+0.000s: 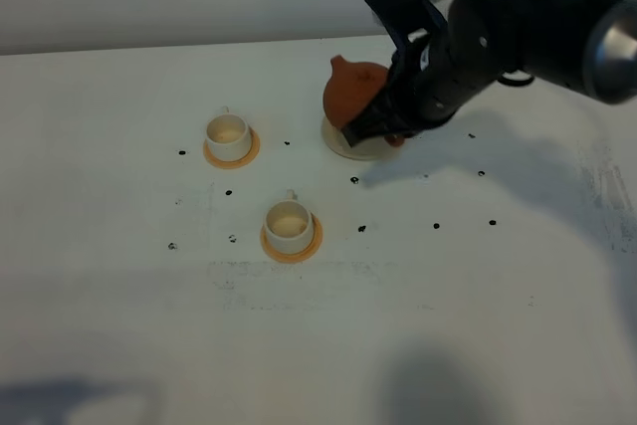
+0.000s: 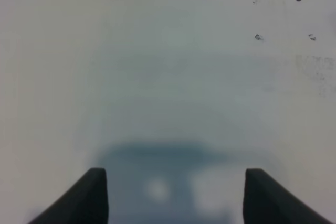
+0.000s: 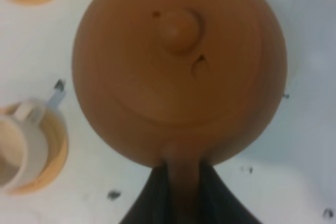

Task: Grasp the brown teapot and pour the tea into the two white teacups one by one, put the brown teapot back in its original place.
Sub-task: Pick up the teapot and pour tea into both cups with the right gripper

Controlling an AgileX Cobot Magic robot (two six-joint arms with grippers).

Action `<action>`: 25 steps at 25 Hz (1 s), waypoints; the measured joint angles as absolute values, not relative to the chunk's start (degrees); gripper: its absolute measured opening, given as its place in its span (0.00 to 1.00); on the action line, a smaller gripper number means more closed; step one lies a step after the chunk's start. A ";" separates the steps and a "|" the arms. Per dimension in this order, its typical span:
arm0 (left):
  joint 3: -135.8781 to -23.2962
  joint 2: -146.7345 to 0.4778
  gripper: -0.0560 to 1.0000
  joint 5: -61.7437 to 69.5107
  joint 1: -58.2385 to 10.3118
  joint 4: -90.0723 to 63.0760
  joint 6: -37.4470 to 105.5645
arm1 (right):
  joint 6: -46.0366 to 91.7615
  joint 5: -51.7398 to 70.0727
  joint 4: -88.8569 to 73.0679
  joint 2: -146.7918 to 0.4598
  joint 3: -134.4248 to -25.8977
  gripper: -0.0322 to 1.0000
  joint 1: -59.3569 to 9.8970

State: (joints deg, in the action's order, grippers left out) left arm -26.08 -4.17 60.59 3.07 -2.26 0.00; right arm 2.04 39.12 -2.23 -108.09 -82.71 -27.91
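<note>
Our right gripper (image 3: 184, 171) is clamped on the handle (image 3: 182, 156) of the teapot (image 1: 353, 95), which leans above the saucer (image 1: 348, 150). One cup (image 1: 228, 132) stands left of the saucer, the other cup (image 1: 289, 222) nearer us. Our left gripper (image 2: 176, 174) hangs agape over the table (image 2: 157, 77).

White table (image 1: 119, 345), small black dots (image 1: 354, 180) scattered mid-frame. Orange coaster (image 1: 231, 162) upper left of centre, second orange coaster (image 1: 291, 257) centre. Cream saucer (image 1: 336, 149) upper centre.
</note>
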 joint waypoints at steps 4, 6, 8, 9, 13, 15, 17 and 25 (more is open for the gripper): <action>-26.08 -4.17 0.57 60.59 3.07 -2.26 0.00 | 2.06 35.31 -2.28 -103.47 -74.71 0.14 -29.12; -26.08 -4.17 0.57 60.59 3.07 -2.26 0.00 | 2.06 33.66 -1.89 -101.59 -71.52 0.14 -30.06; -26.08 -4.17 0.57 60.59 3.07 -2.26 0.00 | 2.06 32.94 -1.13 -100.55 -69.15 0.14 -30.95; -26.08 -4.17 0.57 60.59 3.07 -2.26 0.00 | 2.06 32.83 0.00 -100.26 -68.43 0.14 -31.49; -26.08 -4.17 0.57 60.59 3.07 -2.26 0.00 | 2.01 32.49 2.15 -99.70 -66.49 0.14 -33.64; -26.08 -4.17 0.57 60.59 3.07 -2.26 0.00 | 2.01 32.49 3.33 -99.70 -66.00 0.14 -34.69; -26.08 -4.17 0.57 60.59 3.07 -2.26 0.00 | 1.81 32.44 5.25 -99.70 -65.88 0.14 -35.80; -26.08 -4.17 0.57 60.59 3.07 -2.26 0.34 | -1.52 32.42 11.23 -99.70 -65.57 0.14 -38.28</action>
